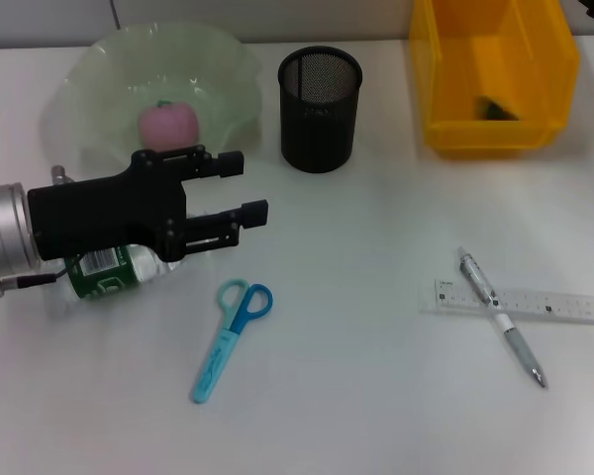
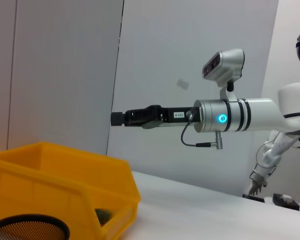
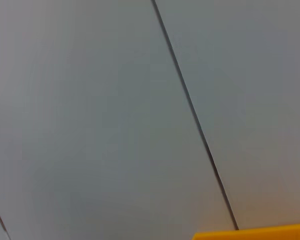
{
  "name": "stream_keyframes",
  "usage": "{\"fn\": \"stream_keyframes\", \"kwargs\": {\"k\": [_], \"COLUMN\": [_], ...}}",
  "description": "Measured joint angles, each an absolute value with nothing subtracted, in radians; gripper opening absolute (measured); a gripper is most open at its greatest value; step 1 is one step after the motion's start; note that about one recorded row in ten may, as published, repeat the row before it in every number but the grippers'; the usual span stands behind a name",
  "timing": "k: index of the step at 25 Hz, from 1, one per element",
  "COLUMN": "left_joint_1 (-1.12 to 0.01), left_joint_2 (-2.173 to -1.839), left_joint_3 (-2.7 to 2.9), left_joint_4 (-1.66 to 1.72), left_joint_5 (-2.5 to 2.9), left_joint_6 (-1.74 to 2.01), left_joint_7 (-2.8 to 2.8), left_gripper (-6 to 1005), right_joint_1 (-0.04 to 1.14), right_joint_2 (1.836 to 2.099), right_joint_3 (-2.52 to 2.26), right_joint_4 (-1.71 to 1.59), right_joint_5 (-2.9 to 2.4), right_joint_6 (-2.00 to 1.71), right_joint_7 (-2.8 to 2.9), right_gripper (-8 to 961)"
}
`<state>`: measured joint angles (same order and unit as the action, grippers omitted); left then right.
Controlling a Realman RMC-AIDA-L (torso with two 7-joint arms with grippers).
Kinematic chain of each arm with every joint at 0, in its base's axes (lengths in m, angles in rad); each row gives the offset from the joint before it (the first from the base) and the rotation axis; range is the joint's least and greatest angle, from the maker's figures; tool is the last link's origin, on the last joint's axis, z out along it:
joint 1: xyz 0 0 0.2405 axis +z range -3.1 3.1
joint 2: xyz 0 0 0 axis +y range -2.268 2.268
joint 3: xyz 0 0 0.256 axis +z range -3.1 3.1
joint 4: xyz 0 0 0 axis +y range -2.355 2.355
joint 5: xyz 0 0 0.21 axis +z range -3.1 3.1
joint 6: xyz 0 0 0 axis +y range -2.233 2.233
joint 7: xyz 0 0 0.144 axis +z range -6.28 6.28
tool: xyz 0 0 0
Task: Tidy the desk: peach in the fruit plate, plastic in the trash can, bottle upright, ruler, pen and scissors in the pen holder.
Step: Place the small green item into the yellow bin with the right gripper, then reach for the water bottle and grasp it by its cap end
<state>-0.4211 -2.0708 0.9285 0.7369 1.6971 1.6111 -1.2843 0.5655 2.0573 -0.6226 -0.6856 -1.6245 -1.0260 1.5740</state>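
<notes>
My left gripper (image 1: 246,188) sits at the left of the desk with its black fingers (image 1: 218,164) spread apart and nothing between them, pointing right. Under its body lies the bottle (image 1: 109,270) on its side (green label showing), near the left edge. Just beyond it, at the far left, the peach (image 1: 168,126) rests inside the pale green fruit plate (image 1: 94,69). Right of the plate stands the black mesh pen holder (image 1: 320,96), and farther right the yellow trash can (image 1: 495,69) has a dark item inside that I cannot identify. The blue scissors (image 1: 231,338) lie flat on the white desk (image 1: 356,396), nearer than the gripper and just right of the bottle. On the right, the pen (image 1: 500,315) lies across the clear ruler (image 1: 554,305), touching it. My right gripper (image 2: 121,118) is raised beyond the trash can in the left wrist view; whether it is open I cannot tell.
</notes>
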Motion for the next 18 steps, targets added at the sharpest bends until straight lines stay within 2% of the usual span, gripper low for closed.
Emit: {"fn": "stream_keyframes", "kwargs": {"k": [7,12,18], "left_joint_1": [-0.435,-0.440,-0.441], "left_joint_2": [-2.069,-2.067,-2.063], "left_joint_3": [0.927,0.926,0.925], "left_joint_4": [0.726,0.730,0.742], "left_joint_5": [1.692,1.691,1.639], "left_joint_6": [1.588,1.565,1.579], "left_joint_7": [-1.285,-1.296,-1.336], "left_gripper": [673,673,673], "right_joint_1": [0.561,0.537,0.468], "right_joint_2": [2.059,2.064,2.078], "right_joint_3": [-0.615,-0.613,-0.617], "right_joint_4": [-0.683,-0.683,-0.675], "right_joint_5": [-1.620,-1.619,-1.592], "right_joint_6": [-1.026,-1.082,-1.325], "right_joint_7": [1.562,1.560,1.423], "right_gripper": [315,360,415]}}
